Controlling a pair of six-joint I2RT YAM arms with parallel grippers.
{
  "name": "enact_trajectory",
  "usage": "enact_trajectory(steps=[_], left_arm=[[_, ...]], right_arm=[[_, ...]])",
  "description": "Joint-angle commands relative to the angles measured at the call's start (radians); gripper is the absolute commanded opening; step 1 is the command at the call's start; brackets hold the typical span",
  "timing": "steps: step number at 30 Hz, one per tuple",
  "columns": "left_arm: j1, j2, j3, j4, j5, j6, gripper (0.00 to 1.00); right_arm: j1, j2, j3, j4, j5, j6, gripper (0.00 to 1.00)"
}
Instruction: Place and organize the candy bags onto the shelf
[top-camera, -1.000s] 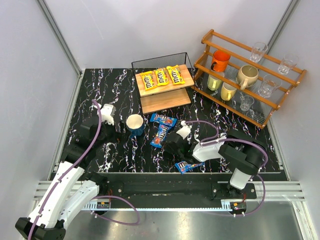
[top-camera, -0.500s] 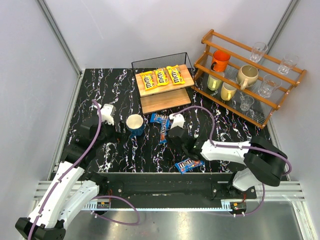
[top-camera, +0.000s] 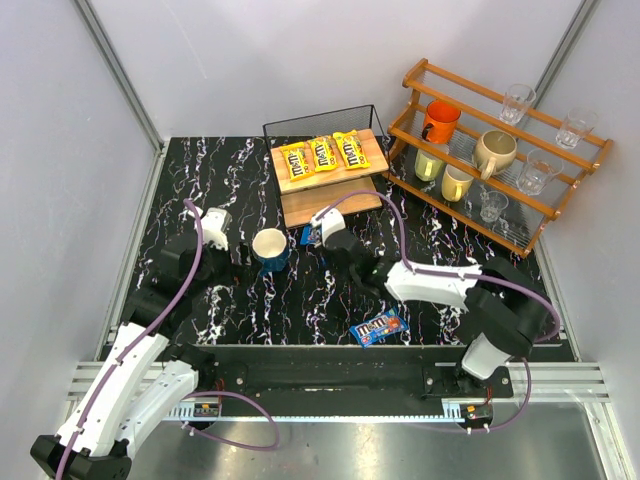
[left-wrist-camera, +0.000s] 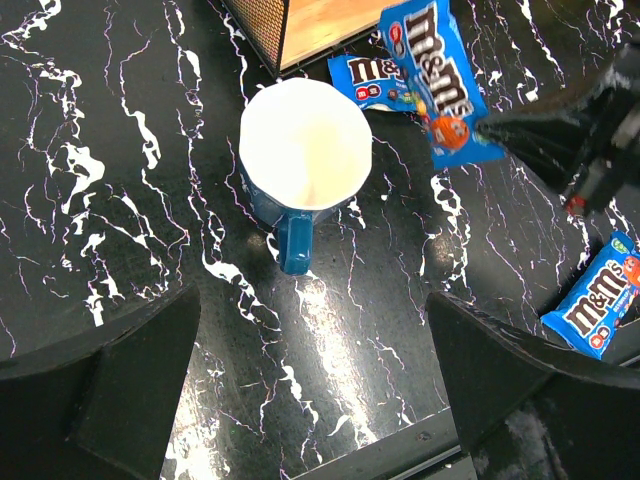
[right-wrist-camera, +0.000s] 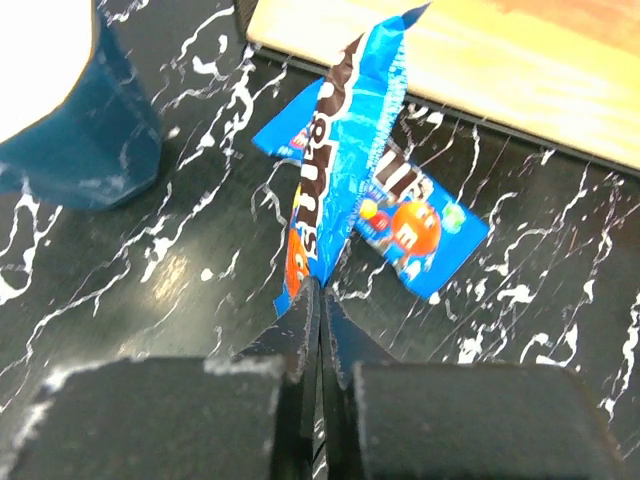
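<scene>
Three yellow candy bags (top-camera: 322, 154) lie in a row on the top board of the shelf (top-camera: 368, 152). My right gripper (top-camera: 320, 241) is shut on one end of a blue candy bag (right-wrist-camera: 340, 170) and holds it on edge just in front of the shelf's lower board (right-wrist-camera: 500, 60). A second blue bag (right-wrist-camera: 415, 225) lies flat on the table under it. A third blue bag (top-camera: 380, 327) lies near the table's front edge. My left gripper (left-wrist-camera: 312, 300) is open and empty, just short of a blue mug (left-wrist-camera: 305, 150).
The blue mug (top-camera: 270, 247) stands left of the right gripper. An orange-brown slatted rack (top-camera: 500, 150) with mugs and glasses stands at the back right. A black rail (top-camera: 320, 375) runs along the table's front edge.
My right gripper has lifted the blue bag from the middle of the table and carried it away from me, towards the shelf's lower tier. The left arm has not moved.
</scene>
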Motion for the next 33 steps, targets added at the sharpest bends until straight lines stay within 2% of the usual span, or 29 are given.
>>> enact_trajectory(steps=[1, 6, 17, 24, 33], left_arm=[[-0.004, -0.014, 0.008, 0.029, -0.005, -0.009, 0.99], [-0.004, -0.012, 0.008, 0.035, 0.001, -0.007, 0.99], [-0.004, -0.017, 0.008, 0.04, 0.013, -0.007, 0.99], [-0.004, -0.018, 0.005, 0.044, 0.027, -0.006, 0.99], [-0.004, -0.018, 0.005, 0.052, 0.053, -0.004, 0.99]], right_arm=[[-0.084, 0.04, 0.095, 0.06, -0.079, -0.045, 0.0], [-0.163, 0.114, 0.189, 0.063, -0.197, -0.045, 0.0], [-0.214, 0.267, 0.381, 0.053, -0.309, -0.058, 0.0], [-0.223, 0.35, 0.448, 0.066, -0.271, -0.054, 0.0], [-0.229, 0.402, 0.425, 0.218, -0.199, -0.052, 0.0]])
